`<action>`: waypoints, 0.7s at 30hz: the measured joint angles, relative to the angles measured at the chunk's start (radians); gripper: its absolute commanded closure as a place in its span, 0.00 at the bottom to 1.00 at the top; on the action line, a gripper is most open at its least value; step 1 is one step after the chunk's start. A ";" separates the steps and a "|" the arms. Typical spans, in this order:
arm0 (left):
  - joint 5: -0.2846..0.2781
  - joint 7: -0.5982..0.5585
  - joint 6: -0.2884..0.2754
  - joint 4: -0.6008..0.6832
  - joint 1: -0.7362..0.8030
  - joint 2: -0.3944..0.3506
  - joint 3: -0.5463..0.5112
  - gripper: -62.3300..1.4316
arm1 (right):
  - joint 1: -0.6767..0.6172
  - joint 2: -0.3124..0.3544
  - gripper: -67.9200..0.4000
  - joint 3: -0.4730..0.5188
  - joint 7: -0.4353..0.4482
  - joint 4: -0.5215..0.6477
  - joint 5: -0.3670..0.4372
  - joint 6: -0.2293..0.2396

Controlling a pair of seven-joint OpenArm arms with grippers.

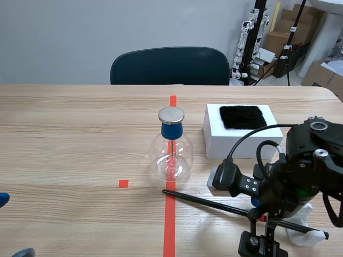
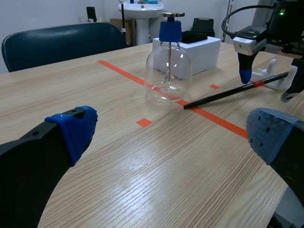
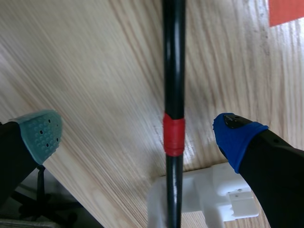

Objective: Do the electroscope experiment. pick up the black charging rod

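Observation:
The black charging rod [image 1: 214,203] lies slanted on the table in front of the glass flask electroscope [image 1: 171,150], its far end resting on a white stand [image 1: 311,231]. My right gripper [image 1: 258,210] hangs open just above the rod. In the right wrist view the rod [image 3: 174,71] with its red band [image 3: 173,134] runs between the two spread fingers of the right gripper [image 3: 137,135], neither pad touching it. My left gripper [image 2: 173,135] is open and holds nothing, low at the table's near left, well short of the flask [image 2: 168,71] and the rod [image 2: 228,92].
A white box [image 1: 241,142] topped with a black cloth [image 1: 242,116] stands to the right behind the flask. A dark chair [image 1: 169,67] is at the table's far edge. Cardboard boxes and stands fill the far right corner of the room.

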 measured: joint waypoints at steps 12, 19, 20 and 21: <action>0.000 0.015 0.003 0.000 0.000 0.002 0.000 0.00 | 0.040 0.000 0.00 0.001 0.057 -0.062 -0.041 -0.023; 0.000 0.016 0.003 0.000 0.000 0.002 0.000 0.00 | 0.040 0.000 0.00 0.001 0.064 -0.062 -0.050 -0.023; 0.000 0.016 0.003 0.000 0.000 0.002 0.000 0.00 | 0.040 0.000 0.00 0.001 0.064 -0.062 -0.050 -0.023; 0.000 0.016 0.003 0.000 0.000 0.002 0.000 0.00 | 0.040 0.000 0.00 0.001 0.070 -0.062 -0.050 -0.023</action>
